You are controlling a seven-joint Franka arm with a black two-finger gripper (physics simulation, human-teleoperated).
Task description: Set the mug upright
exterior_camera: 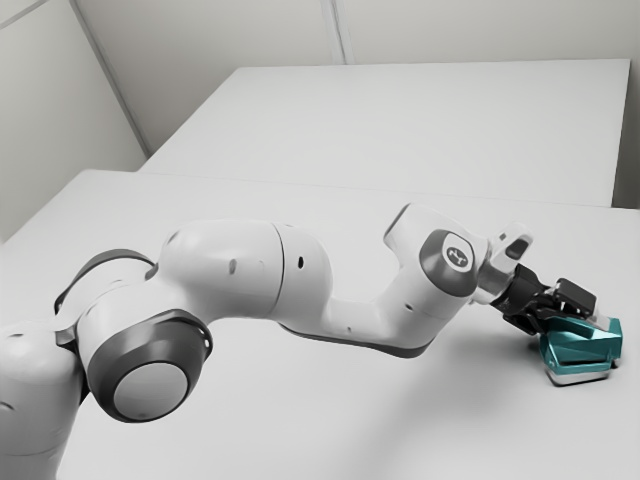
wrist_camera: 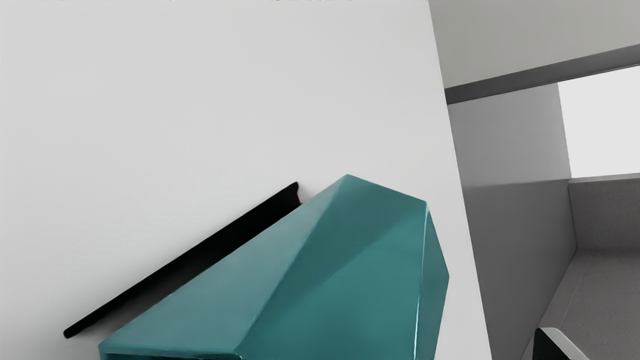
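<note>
- Where the arm (exterior_camera: 230, 265) ends, toward the exterior view's right, the black gripper (exterior_camera: 577, 322) reaches down to the teal mug (exterior_camera: 580, 345), which is at or just above the white table (exterior_camera: 270, 430); contact with the table cannot be told.
- Faceted and tipped over, the mug has its longer extent roughly across the exterior view, with a pale face low down; which end is the mouth is unclear.
- A round emblem (exterior_camera: 458, 257) marks the arm near its wrist, too small to read.
- In the wrist view, the mug's long axis runs obliquely away from the gripper, a short slanted edge at its far end.
- Along one long side lies a black strip (wrist_camera: 182, 262).
- One fingertip (wrist_camera: 555, 345) stands well apart from the mug: the gripper is spread, gripping nothing, though its exact width cannot be told.
</note>
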